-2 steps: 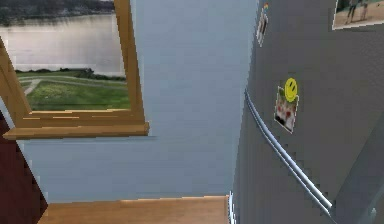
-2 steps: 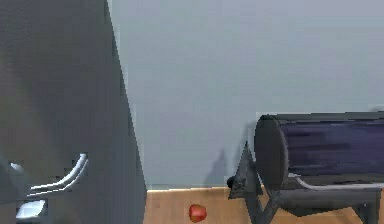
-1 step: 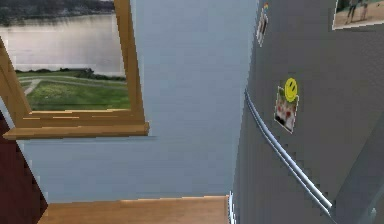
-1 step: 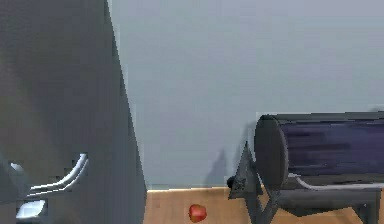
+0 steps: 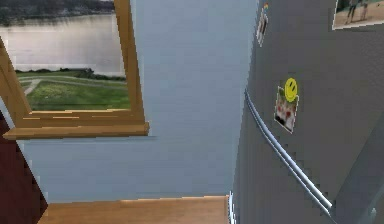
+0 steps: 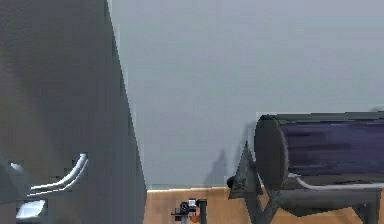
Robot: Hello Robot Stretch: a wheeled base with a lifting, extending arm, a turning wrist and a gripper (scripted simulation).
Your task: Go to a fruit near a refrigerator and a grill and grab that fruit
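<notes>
Forward view first: a pale blue wall [image 5: 190, 100] runs across the room, and a tall grey refrigerator [image 5: 310, 120] stands against it on the right, its long curved handle [image 5: 290, 155] slanting down the door. On the left a window [image 5: 65, 60] in a thick wooden frame looks out on water and a green bank. A dark red shape [image 5: 15, 180] sits below the sill at the left edge; I cannot tell what it is. A strip of warm wooden floor [image 5: 140, 210] shows along the bottom, meeting the wall and the foot of the refrigerator. Small pictures are stuck on the door, one of them under a round yellow magnet [image 5: 290, 88].

Seen from the arm side view, the refrigerator takes up the left, the same blue wall stands behind, and a dark barrel-shaped grill [image 6: 320, 150] on thin legs stands at the right, close to the wall, with a small wheel [image 6: 233, 183] at its near leg. Between refrigerator and grill the floor is bare wood. Low at the bottom edge sits the gripper [image 6: 183, 210], small and dark over the boards. I cannot tell how its fingers are set, nor whether it holds anything. Where the fruit is, I cannot tell.
</notes>
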